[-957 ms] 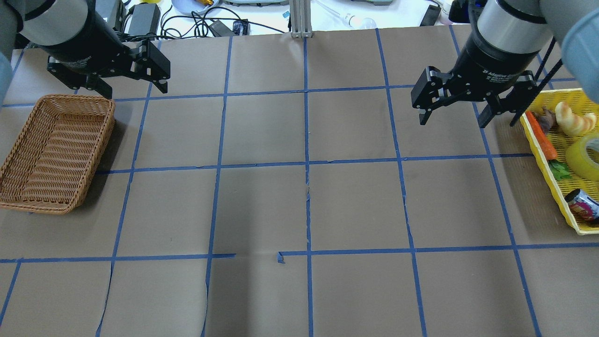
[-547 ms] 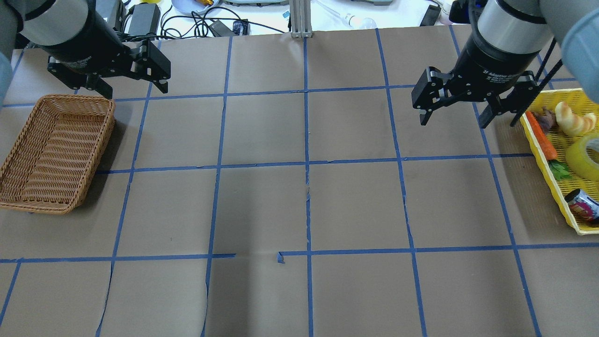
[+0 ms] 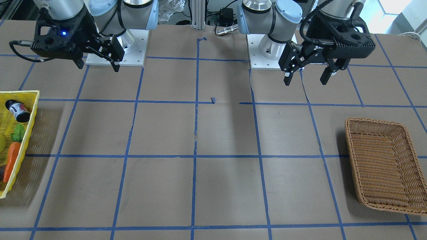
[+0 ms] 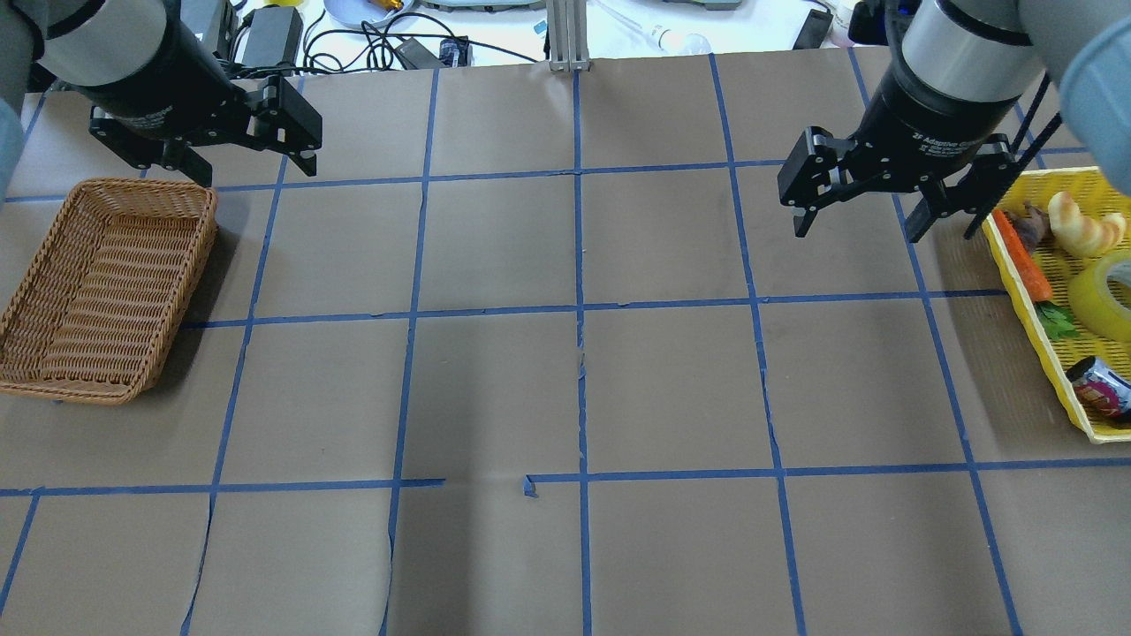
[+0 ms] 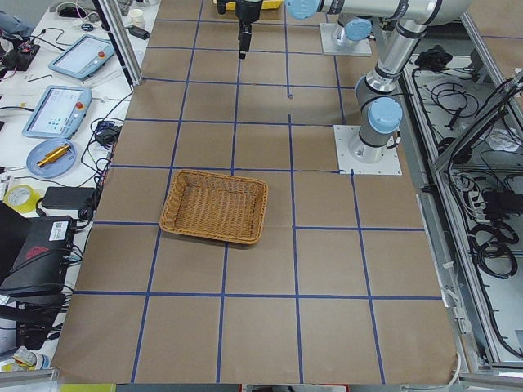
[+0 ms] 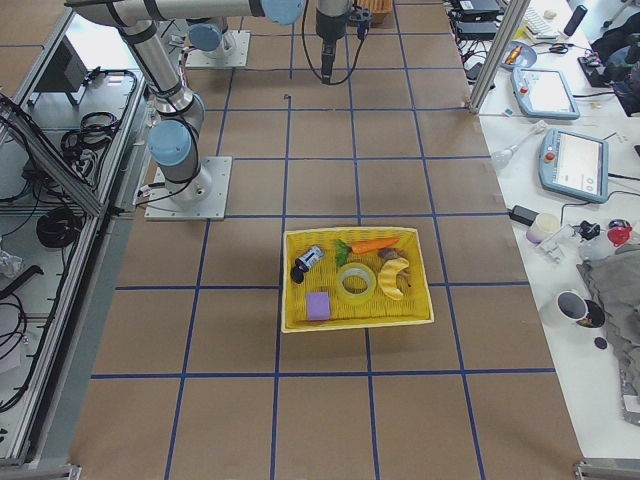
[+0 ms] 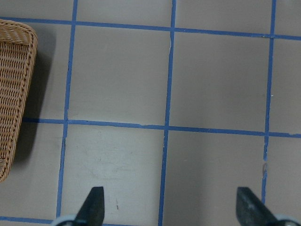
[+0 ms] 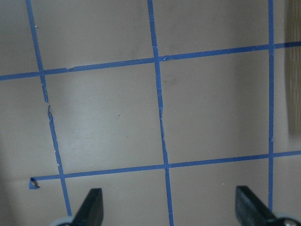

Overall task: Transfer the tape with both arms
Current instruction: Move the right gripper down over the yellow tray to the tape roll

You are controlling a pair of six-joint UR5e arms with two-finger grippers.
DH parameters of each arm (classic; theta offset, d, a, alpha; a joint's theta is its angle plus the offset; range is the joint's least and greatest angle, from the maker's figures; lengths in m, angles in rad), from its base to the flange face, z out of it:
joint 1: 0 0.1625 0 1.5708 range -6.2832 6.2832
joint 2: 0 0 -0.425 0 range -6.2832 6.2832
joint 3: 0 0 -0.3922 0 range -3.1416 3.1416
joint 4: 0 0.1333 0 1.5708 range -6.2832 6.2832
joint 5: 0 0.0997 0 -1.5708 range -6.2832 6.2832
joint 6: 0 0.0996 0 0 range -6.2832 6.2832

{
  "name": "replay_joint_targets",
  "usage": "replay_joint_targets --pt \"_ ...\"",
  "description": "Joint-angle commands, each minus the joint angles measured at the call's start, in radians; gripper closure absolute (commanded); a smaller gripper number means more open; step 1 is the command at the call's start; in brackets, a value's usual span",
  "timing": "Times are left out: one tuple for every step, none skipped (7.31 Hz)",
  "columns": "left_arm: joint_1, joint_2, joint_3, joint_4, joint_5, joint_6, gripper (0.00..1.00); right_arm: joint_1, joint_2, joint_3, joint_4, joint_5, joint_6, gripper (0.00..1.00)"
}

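The tape [image 4: 1104, 296] is a translucent yellow roll lying flat in a yellow basket [image 4: 1043, 353] at the table's right edge; it also shows in the exterior right view [image 6: 355, 282]. My right gripper [image 4: 857, 231] is open and empty, hanging above the table just left of the yellow basket, apart from the tape. My left gripper [image 4: 254, 168] is open and empty above the far corner of a wicker basket [image 4: 199, 265]. Both show in the front view, the right gripper [image 3: 98, 66] and the left gripper [image 3: 305, 81]. Both wrist views show spread fingertips [image 7: 91, 209] [image 8: 91, 209] over bare paper, the left one also the wicker basket's edge.
The yellow basket also holds a carrot [image 4: 1023, 256], a croissant [image 4: 1082, 225], a small can [image 4: 1100, 387] and a purple block [image 6: 318, 305]. The wicker basket [image 3: 353, 156] holds nothing. Brown paper with a blue tape grid covers the table. Cables and devices lie beyond the far edge.
My right gripper has not moved. The left arm, the baskets and the tape have not moved.
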Motion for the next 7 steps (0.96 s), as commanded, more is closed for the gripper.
replay_joint_targets --pt "0.001 0.000 0.000 0.000 -0.002 0.001 0.00 -0.001 0.006 -0.001 -0.003 -0.009 0.001 0.00" --pt "0.000 0.000 -0.002 0.000 0.000 0.001 0.00 -0.007 0.010 0.002 -0.014 -0.012 0.008 0.00" --pt "0.001 0.000 0.000 0.000 0.000 -0.001 0.00 -0.031 0.013 -0.001 -0.046 -0.015 0.017 0.00" --pt "0.001 0.000 0.000 0.000 0.000 0.001 0.00 -0.083 0.030 0.005 -0.123 -0.022 -0.010 0.00" --pt "0.000 0.000 0.000 0.000 0.000 -0.001 0.00 -0.184 0.035 -0.002 -0.150 -0.056 -0.092 0.00" --pt "0.001 0.000 0.000 0.000 0.000 -0.001 0.00 -0.299 0.046 0.007 -0.181 -0.059 -0.175 0.00" --pt "0.000 0.000 0.000 0.000 0.000 0.001 0.00 -0.409 0.123 0.010 -0.214 -0.055 -0.281 0.00"
